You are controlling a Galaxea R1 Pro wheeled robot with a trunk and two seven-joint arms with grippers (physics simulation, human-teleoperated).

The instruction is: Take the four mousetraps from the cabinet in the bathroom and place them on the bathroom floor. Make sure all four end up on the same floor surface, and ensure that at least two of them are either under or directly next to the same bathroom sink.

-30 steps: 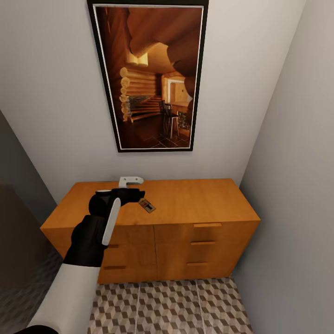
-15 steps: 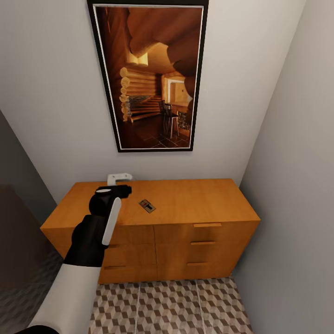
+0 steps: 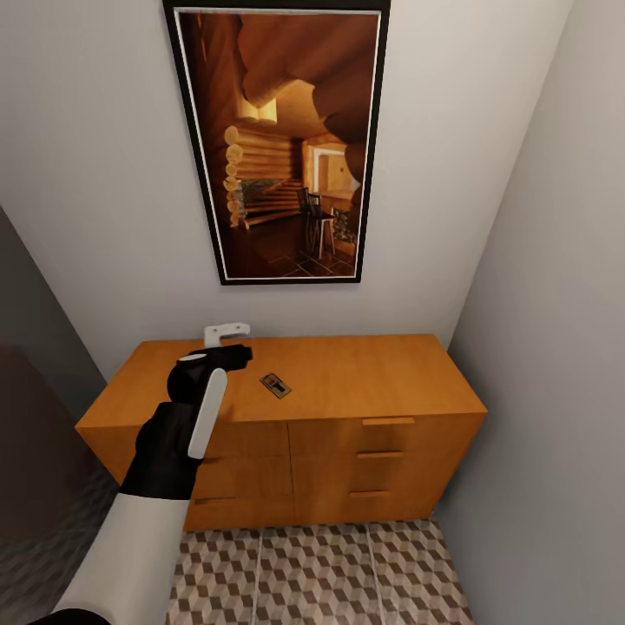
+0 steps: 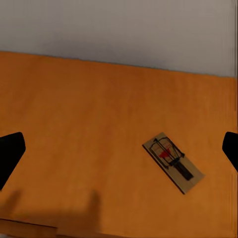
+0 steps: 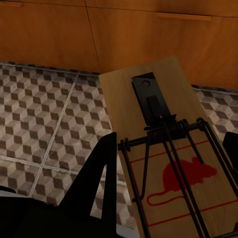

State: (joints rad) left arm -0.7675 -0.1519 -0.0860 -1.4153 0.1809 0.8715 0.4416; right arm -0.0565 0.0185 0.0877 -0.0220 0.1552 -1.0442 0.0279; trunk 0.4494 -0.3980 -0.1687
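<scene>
on top of the cabinet (image 3: pixel 347 373), one mousetrap (image 3: pixel 275 384) lay flat near the middle of the wooden surface, angled, untouched and with nothing else beside it. the left gripper (image 3: pixel 227 340) hovered above the cabinet's top, a little to the left of that trap and apart from it; in the left wrist view its dark fingertips (image 4: pixel 10 153) sat wide at the two edges with the trap (image 4: pixel 173 162) between them and lower down, so the jaws were spread and empty. in the right wrist view a second mousetrap (image 5: pixel 163 153), red mouse mark upward, appeared clamped in the right gripper (image 5: pixel 168 171), carried low over the bathroom floor (image 5: pixel 44 124) in front of the drawer fronts.

as a judgement, the task was only partly along: one trap seemed in hand but not yet set down, one waited on the cabinet, and the other two could not be placed from these views. no trap lay on the patterned tiles in sight, and no sink was visible, so the placing beside a sink looked still to be done.
</scene>
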